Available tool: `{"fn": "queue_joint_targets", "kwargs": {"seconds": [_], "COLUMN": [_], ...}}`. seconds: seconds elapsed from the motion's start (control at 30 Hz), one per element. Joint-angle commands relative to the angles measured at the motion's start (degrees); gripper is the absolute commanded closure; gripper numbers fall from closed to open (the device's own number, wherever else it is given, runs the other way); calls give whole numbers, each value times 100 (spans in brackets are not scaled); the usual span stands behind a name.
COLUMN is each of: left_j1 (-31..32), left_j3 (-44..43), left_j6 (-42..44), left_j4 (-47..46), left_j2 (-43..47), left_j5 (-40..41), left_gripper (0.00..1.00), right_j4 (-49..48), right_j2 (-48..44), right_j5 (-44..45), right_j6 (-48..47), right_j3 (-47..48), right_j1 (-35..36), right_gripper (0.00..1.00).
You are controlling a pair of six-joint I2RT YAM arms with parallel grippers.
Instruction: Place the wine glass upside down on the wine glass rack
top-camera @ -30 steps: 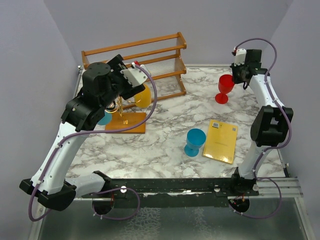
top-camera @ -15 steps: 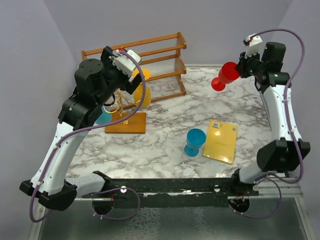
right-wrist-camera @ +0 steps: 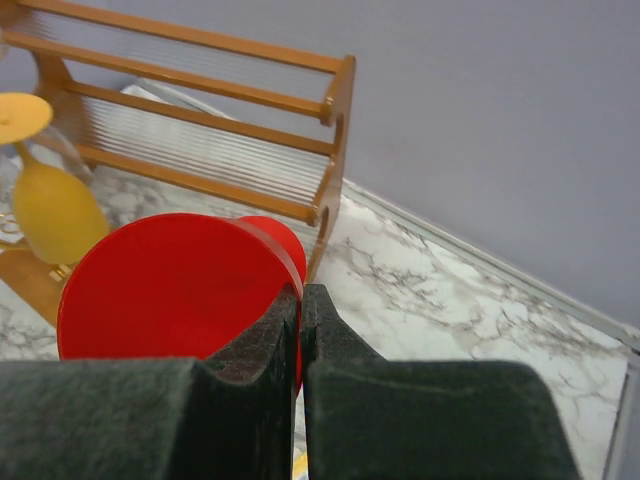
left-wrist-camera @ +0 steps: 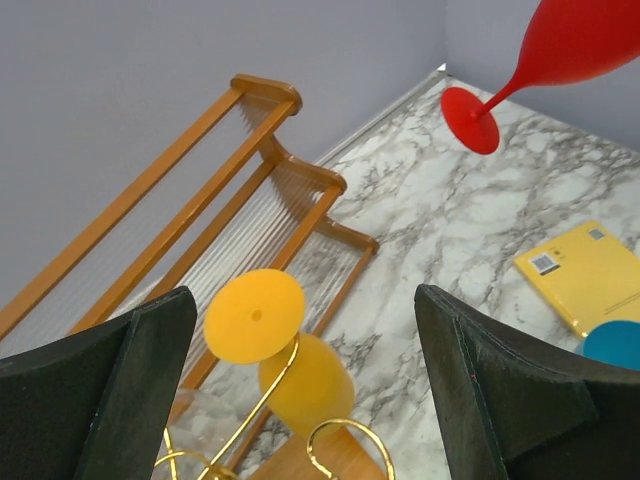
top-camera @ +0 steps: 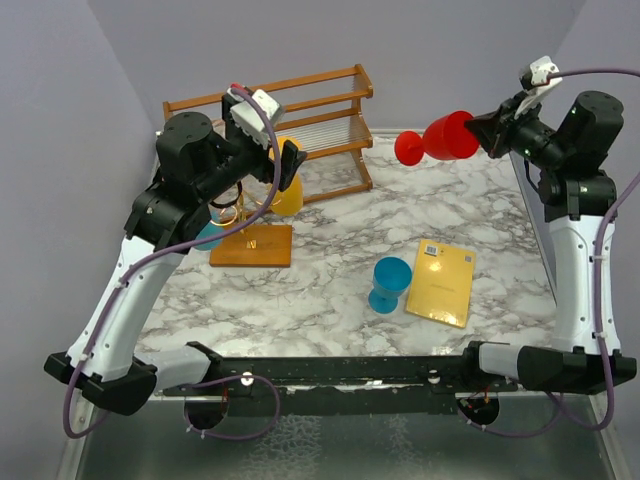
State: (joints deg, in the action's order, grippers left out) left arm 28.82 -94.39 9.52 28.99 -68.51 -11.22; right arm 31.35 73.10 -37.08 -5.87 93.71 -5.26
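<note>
My right gripper (top-camera: 488, 131) is shut on the rim of a red wine glass (top-camera: 442, 138). It holds the glass in the air on its side, foot pointing left, over the back right of the table. In the right wrist view the fingers (right-wrist-camera: 262, 350) pinch the red bowl (right-wrist-camera: 170, 290). The gold wire rack (top-camera: 236, 212) stands on its orange-brown base (top-camera: 255, 247) at the left. A yellow glass (top-camera: 285, 190) hangs upside down on it. My left gripper (top-camera: 272, 160) is open and empty just above the yellow glass (left-wrist-camera: 300, 385) and the gold loops (left-wrist-camera: 345, 435).
A two-tier wooden slatted shelf (top-camera: 300, 110) stands at the back behind the rack. A blue glass (top-camera: 390, 283) stands upright mid-table beside a yellow book (top-camera: 442, 282). Another blue glass (top-camera: 208, 236) is at the rack's left side, partly hidden by my left arm.
My right arm lifted the red glass off the table, tipped it sideways and carried it up and left. My left gripper rose and shifted right over the yellow glass.
</note>
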Motion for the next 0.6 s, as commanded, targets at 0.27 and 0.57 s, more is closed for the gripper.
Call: {"fn": "queue_joint_targets", "kwargs": {"seconds": [0.27,0.57], "left_j1": [-25,-21], "left_j3": [-244,29], "left_j6": [-2325,-4237], "left_j4": [-1176,-2130], "left_j2": [-566,-1101], "left_j5": [-1568,-2256], "left_gripper": [16,27], "right_j4": [-1313,-1554], "right_j2": [-435,-417], "right_j5": [-1490,-1564], "right_j6": [1304,1588], "right_j3": [-136,-95], "right_j1": [171,470], "right_gripper": [99,99]}}
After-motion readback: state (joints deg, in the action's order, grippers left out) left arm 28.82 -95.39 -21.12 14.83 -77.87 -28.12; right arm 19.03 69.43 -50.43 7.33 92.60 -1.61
